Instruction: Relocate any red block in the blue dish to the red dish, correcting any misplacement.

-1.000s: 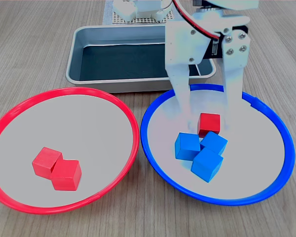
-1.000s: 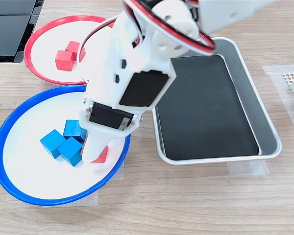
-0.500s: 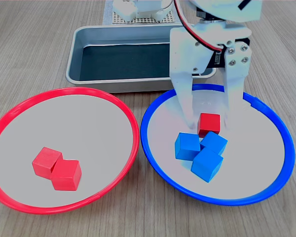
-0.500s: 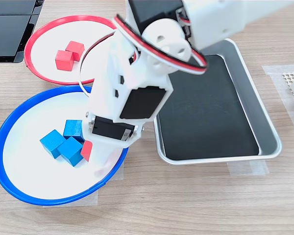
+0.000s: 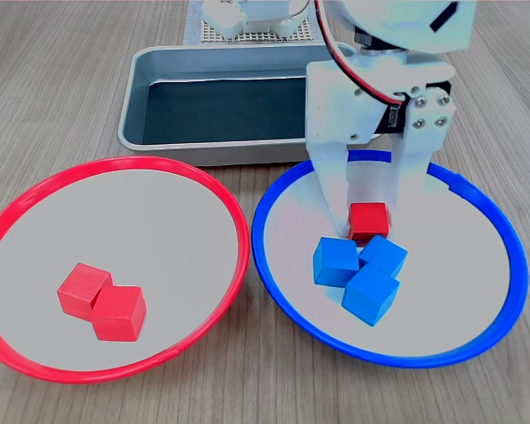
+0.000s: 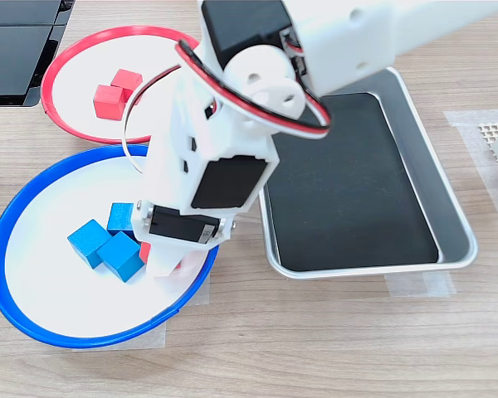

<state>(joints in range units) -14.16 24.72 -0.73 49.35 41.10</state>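
Your end effector (image 5: 368, 216) is reaching down into the blue dish (image 5: 490, 221), its two jaws bracketing the red block (image 5: 369, 221) from either side, pressed close against the cube in the first exterior view, so it is reading as closed on the block, though the block is sitting on the dish floor, not yet lifted. In the second exterior view the arm is hiding most of the cube, with only a red sliver showing beneath the end effector (image 6: 168, 264). The step in hand looks like the grasp itself; the next move is probably calling for a straight lift before any travel, because three blue cubes (image 5: 358, 269) are crowding the block's near side, one apparently touching it. You are then facing a crossing over two raised rims toward the red dish (image 5: 208, 187), where two red cubes (image 5: 102, 300) are lying in the near part, leaving the far part of its floor open for a drop. The grey metal tray (image 5: 159, 66) is standing just behind both dishes on the table (image 5: 62, 79), so room is tight on that side.
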